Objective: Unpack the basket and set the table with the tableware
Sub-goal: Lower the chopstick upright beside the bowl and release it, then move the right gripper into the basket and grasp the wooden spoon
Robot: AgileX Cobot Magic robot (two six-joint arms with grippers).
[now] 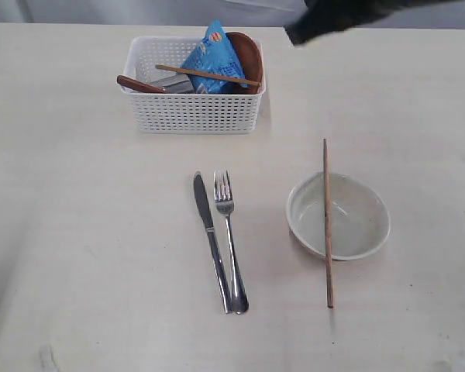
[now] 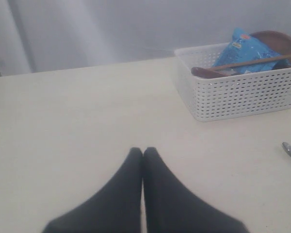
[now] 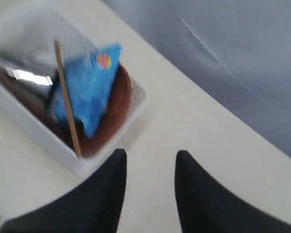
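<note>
Cream table (image 1: 77,232) bears basket (image 1: 190,112); blue packet (image 1: 211,54) lettering unreadable

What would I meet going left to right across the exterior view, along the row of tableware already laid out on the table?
knife → fork → bowl. The chopstick lies across the bowl, so it is left out of the order.

Blue snack packet (image 1: 210,51), standing on edge; pale grey backdrop (image 2: 87,29) beyond
</note>
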